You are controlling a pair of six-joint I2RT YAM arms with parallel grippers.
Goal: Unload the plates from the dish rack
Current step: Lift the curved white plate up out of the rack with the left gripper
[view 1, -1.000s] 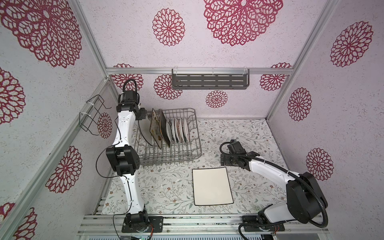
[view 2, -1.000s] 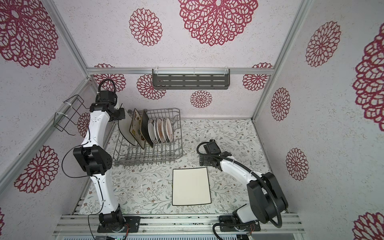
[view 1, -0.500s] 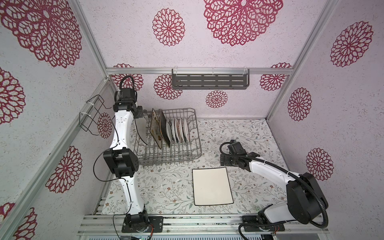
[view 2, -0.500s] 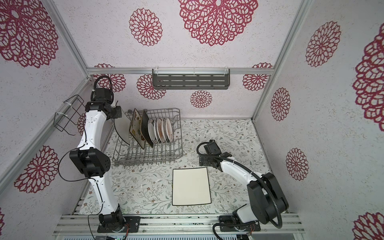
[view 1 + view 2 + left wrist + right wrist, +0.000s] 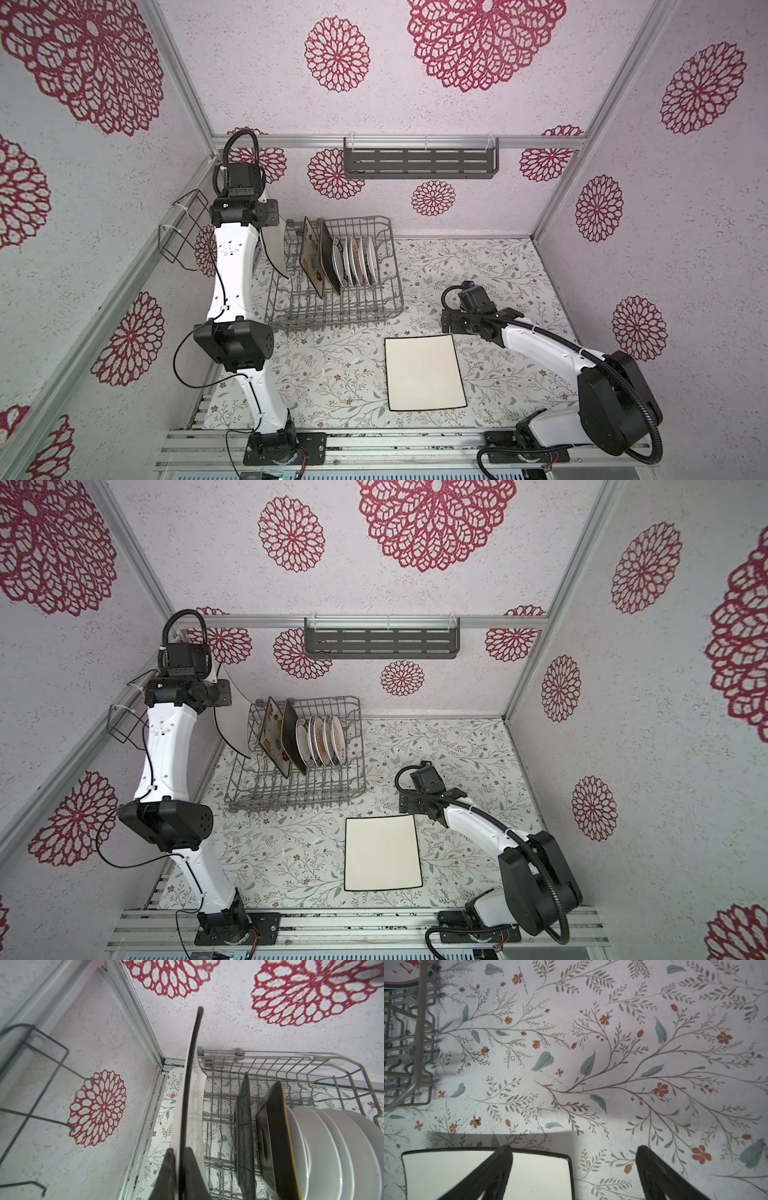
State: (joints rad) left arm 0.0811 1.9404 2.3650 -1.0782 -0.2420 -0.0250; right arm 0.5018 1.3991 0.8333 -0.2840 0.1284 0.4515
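The left gripper (image 5: 180, 1150) is clamping its jaws tightly on the dark rim of a large white rectangular plate with a black edge (image 5: 274, 245), which is hanging upright and edge-on in the left wrist view (image 5: 193, 1105). In both top views this plate is sitting raised at the left end of the large grey wire dish rack (image 5: 395, 266), close to the side wall; whether its lower corner is touching the rack wires cannot be told.

Inside the rack, a cream floral rectangular plate (image 5: 311, 257) and a dark brown rectangular plate (image 5: 328, 259) are standing on edge side by side. A row of small round white plates (image 5: 357, 262) is leaning just to their right.

A second white black-rimmed rectangular plate (image 5: 424, 372) is lying flat on the floral-patterned tabletop (image 5: 332, 374), in front of the rack and apart from it.

The right gripper (image 5: 574, 1149) is hovering low over the tabletop with its jaws spread wide and holding nothing; one finger is overlapping the far corner of the flat plate (image 5: 456, 1172) in the right wrist view.
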